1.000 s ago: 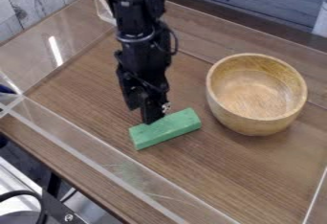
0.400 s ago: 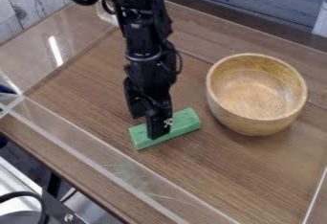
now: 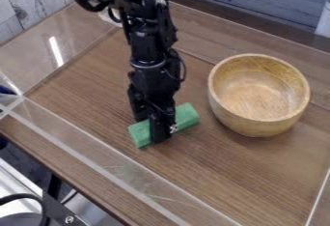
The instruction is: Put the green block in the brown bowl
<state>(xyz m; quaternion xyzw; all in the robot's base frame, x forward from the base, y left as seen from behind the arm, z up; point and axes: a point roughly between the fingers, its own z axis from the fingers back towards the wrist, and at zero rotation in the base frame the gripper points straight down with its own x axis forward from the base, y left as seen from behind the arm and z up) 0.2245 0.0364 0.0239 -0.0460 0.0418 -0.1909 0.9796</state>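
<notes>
Right now, camera view, main scene: the black robot gripper (image 3: 156,129) points straight down at the middle of the small flat bright green block (image 3: 162,126), which lies on the brown wood-grain table (image 3: 91,95).
Jaws: they straddle the bar across its narrow width and are part-way spread; whether the pads already press on it I cannot tell.
Block position: flat on the table, left of the round light-brown wooden bowl (image 3: 260,95), near it but not touching, and not yet lifted.
Risk, off-centre grip: the fingers appear to sit a little toward the bar's near-left end, so the bar could swing or tilt once raised.
Risk, skidding: if one pad meets the bar first, it may push the bar along the smooth table and turn it.
Risk, pressing down: the fingertips look very low, so they might scrape the tabletop.
Risk, at the bowl: the thick rim stands well above the table; a carry that is too low could knock the bar against it or nudge the bowl.
Surroundings: a clear plastic wall (image 3: 77,138) borders the table along the near and left edges.
Obstruction: nothing lies between block and bowl; the bowl looks empty.
Hidden: the arm covers the bar's middle.
</notes>
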